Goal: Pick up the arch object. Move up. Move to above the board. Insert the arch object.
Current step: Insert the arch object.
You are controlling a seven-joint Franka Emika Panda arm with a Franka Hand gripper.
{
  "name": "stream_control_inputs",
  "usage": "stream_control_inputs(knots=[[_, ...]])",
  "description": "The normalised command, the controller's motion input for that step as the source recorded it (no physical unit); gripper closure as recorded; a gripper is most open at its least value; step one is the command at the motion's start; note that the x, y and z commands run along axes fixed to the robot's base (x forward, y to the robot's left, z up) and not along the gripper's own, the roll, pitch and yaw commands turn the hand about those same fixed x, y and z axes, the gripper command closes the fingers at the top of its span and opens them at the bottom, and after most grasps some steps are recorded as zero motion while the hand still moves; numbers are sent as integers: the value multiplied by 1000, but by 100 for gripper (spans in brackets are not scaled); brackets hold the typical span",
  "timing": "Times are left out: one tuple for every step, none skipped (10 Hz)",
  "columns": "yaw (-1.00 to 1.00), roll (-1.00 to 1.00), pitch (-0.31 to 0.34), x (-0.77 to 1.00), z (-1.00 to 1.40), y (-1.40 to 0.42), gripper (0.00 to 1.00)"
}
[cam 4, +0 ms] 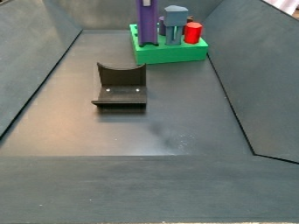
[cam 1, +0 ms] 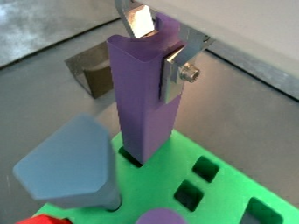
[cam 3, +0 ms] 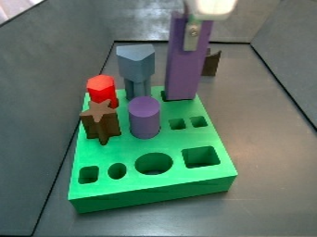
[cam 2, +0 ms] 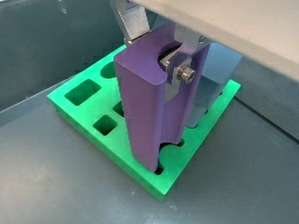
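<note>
The arch object (cam 1: 146, 96) is a tall purple prism, upright, and my gripper (cam 1: 158, 44) is shut on its upper end. The silver fingers (cam 2: 181, 68) clamp one thin wall of it. Its lower end is just over a cut-out near the edge of the green board (cam 1: 222, 197). The arch object (cam 2: 149, 109) and the board (cam 2: 84, 114) also show in the other wrist view. In both side views the arch object (cam 3: 186, 60) (cam 4: 146, 19) is over the board (cam 3: 148, 176) (cam 4: 170, 52), with my gripper (cam 3: 198, 14) on top of it.
On the board stand a grey-blue peg (cam 3: 136, 65), a red peg (cam 3: 102, 90), a brown star piece (cam 3: 99, 120) and a short purple cylinder (cam 3: 145, 118). The dark fixture (cam 4: 121, 87) stands on the floor apart from the board. Grey walls ring the floor.
</note>
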Motion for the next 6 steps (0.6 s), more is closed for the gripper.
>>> stream_control_inputs(knots=[[0, 0, 0, 0, -31, 0, 100], [0, 0, 0, -29, -34, 0, 100], [0, 0, 0, 0, -140, 14, 100], [0, 0, 29, 57, -140, 34, 100], [0, 0, 0, 0, -214, 40, 100], [0, -31, -6, 0, -354, 0, 100]])
